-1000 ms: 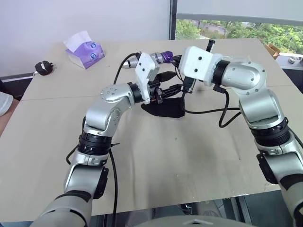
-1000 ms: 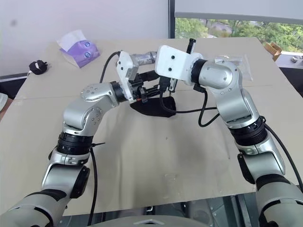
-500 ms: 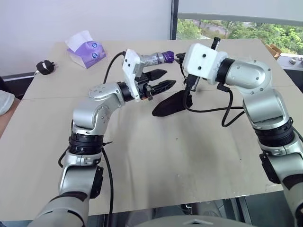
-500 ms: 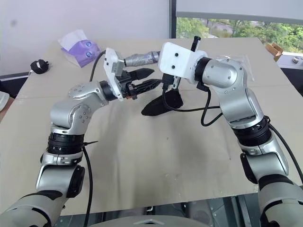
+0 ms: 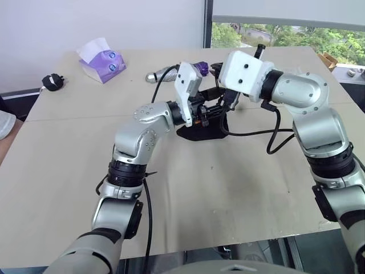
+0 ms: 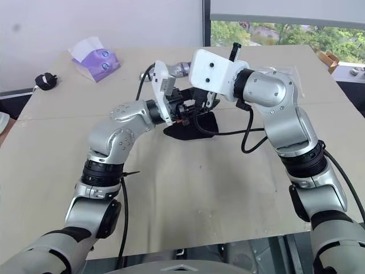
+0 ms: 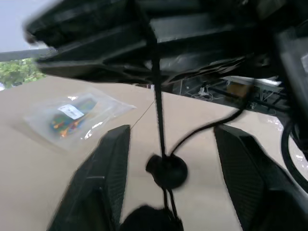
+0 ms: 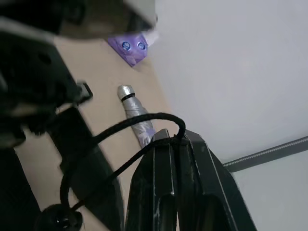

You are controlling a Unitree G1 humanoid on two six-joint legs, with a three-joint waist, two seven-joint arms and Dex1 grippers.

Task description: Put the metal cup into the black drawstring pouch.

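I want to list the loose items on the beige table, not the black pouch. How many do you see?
4: purple tissue pack far left, small black plug adapter at the left edge, silver-and-purple folded umbrella behind the arms, clear plastic bag far right. Others may be hidden.

Both arms meet mid-table, right gripper [image 8: 173, 144] pinched, left gripper [image 7: 166, 159] parted.

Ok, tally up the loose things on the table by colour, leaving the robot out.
Black: 2, the drawstring pouch and the plug adapter
Purple: 2, the tissue pack and the silver-and-purple folded umbrella
Clear: 1, the plastic packet
Total: 5
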